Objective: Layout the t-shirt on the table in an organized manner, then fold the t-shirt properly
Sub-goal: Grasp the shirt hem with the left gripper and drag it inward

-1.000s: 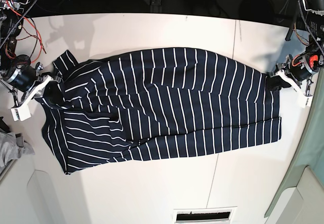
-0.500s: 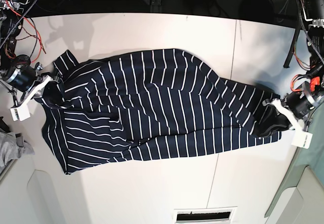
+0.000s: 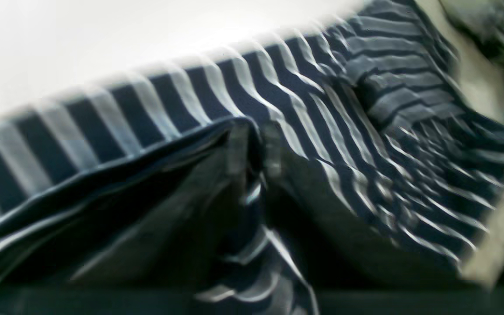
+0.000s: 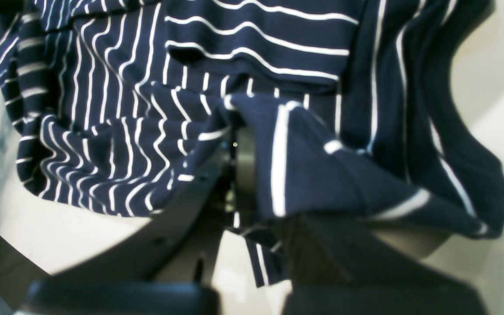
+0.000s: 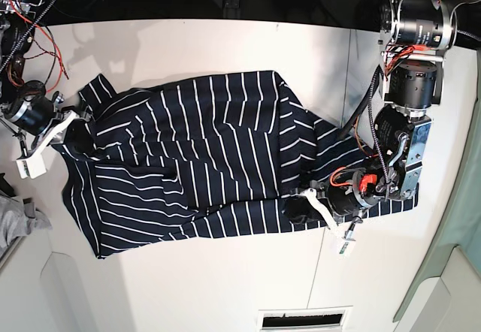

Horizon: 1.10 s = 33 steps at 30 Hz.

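The navy t-shirt (image 5: 188, 152) with thin white stripes lies spread across the white table (image 5: 188, 46). Its right-hand part is folded back over itself toward the middle. My left gripper (image 5: 301, 208) is low over the shirt's near edge, with dark fabric bunched at its tip. In the blurred left wrist view the striped hem (image 3: 155, 109) wraps around the fingertips (image 3: 236, 148), and the blur hides whether they pinch it. At the view's left, my right gripper (image 5: 75, 125) is shut on the shirt's shoulder edge, and cloth drapes over its fingers (image 4: 243, 166).
A crumpled clear plastic bag lies at the table's left edge. Red and black cables (image 5: 30, 31) hang at the far left corner. A dark seam (image 5: 349, 54) crosses the tabletop, and a slotted vent (image 5: 301, 319) sits at the near edge.
My left arm has swung in from the table's right edge toward the middle, dragging the shirt's hem corner with it and folding that end over. The right arm has stayed put.
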### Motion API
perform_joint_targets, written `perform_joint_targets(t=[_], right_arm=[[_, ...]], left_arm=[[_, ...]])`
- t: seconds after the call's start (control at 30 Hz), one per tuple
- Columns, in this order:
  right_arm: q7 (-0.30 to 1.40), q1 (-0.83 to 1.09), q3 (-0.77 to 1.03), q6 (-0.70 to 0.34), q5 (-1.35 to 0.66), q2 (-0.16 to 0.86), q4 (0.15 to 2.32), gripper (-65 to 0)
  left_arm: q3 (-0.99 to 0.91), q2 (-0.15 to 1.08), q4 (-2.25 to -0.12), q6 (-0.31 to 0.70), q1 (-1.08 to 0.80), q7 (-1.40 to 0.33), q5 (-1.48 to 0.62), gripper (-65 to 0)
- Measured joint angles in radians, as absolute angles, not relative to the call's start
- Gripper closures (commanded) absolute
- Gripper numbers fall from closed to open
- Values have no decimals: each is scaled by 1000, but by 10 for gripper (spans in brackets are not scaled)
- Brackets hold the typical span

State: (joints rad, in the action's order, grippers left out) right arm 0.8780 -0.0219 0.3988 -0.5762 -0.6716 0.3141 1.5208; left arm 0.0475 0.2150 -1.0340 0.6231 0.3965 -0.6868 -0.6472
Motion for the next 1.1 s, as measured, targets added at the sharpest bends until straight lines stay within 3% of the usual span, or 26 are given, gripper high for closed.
perform_joint_targets(t=[0.07,0.37,0.57,0.73,0.9,1.03,1.1], right_arm=[[879,-22,399,-576,-672,315,1521,0],[879,-22,399,-576,-672,315,1521,0],[879,-22,399,-576,-672,315,1521,0],[879,-22,399,-576,-672,315,1510,0],[878,-22,399,-576,-674,315,1472,0],[879,-22,399,-576,-680,315,1447,0],[879,-22,399,-576,-680,315,1446,0]], left_arm=[[49,217,-1039,652,397,-746,-720,-331],[46,311,-1076,683,391,-849,-934,-332],[47,266,-1081,683,377,-887,-1022,-332],[44,259,-1082,686,372,-851,-883,-332],[16,263,-1082,685,281,-625,-628,-331],[17,260,-1078,513,263,-549,-535,-330],[13,261,-1078,498,266,-530,-508,-329]])
